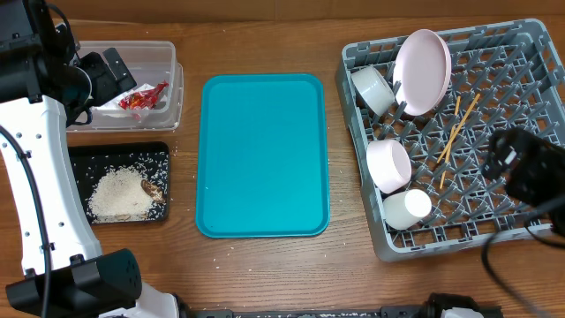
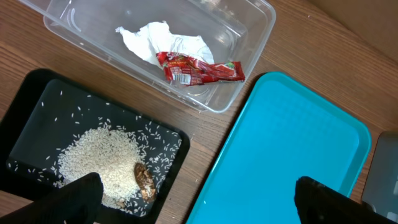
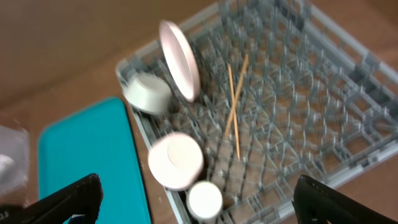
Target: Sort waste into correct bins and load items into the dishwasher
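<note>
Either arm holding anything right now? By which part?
Nothing is held. The left gripper and right gripper both have their jaws wide apart with nothing between them.

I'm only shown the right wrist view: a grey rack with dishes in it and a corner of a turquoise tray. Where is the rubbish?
Observer: Across the teal tray from the rack stands a clear tub, with a crumpled napkin and a red wrapper inside it.
Visitor: And the food scraps?
Observer: A pile of rice with a brown lump lies in a black tray right beside that tub.
</note>
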`<state>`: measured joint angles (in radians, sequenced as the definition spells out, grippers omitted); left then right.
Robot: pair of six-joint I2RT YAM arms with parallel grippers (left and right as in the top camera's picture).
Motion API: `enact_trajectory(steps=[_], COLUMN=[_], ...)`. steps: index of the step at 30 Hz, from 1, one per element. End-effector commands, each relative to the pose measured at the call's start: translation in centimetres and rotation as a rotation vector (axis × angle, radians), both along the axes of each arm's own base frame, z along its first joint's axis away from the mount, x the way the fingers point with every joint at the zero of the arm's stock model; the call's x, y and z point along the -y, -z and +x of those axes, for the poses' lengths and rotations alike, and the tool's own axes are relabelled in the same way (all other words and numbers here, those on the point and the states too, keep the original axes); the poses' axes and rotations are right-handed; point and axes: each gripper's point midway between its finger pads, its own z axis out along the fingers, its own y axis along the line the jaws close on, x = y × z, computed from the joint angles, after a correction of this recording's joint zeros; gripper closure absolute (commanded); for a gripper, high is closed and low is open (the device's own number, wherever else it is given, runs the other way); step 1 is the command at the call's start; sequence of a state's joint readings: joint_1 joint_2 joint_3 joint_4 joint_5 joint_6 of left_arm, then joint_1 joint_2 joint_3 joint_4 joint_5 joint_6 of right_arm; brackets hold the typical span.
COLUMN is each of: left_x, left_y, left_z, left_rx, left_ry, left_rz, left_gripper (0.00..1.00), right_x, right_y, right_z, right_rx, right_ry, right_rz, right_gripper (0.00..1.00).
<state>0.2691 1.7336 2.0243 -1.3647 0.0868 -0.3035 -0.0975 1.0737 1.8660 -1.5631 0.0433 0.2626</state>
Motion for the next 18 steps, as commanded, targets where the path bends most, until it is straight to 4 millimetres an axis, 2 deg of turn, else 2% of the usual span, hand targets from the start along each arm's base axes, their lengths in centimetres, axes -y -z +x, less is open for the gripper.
enact_trajectory(steps=[1,4,6,13,18], left_x=[-0.1,-0.1,-0.1,-0.1,-0.1], left_y=[-0.8,-0.8,-0.8,-0.8,-0.8], left_z=[0.2,0.2,0.2,0.2,0.2], left_rx=[0.024,0.024,0.024,0.024,0.024], left_ry=[0.009,0.009,0.009,0.009,0.009], left_rz=[0.006,0.006,0.006,0.006,0.006], left_gripper=[0.0,0.0,0.0,0.0,0.0], right_x=[-0.2,-1.0,-1.2,-1.3,-2.5], right_y=[-1.7,-2.6,-2.3,4.1,9.1], right_z=[-0.8,-0.7,-0.8,0.6,2.0], right_rx=[0.108,0.221,0.284,0.461,0.62], right_ry=[-0.029,-0.112,-0.119,-0.126,-0.189], right_rz=[-0.041,-0.086,-0.094,-0.113,-0.105], right_gripper=[0.0,0.0,0.0,0.0,0.0])
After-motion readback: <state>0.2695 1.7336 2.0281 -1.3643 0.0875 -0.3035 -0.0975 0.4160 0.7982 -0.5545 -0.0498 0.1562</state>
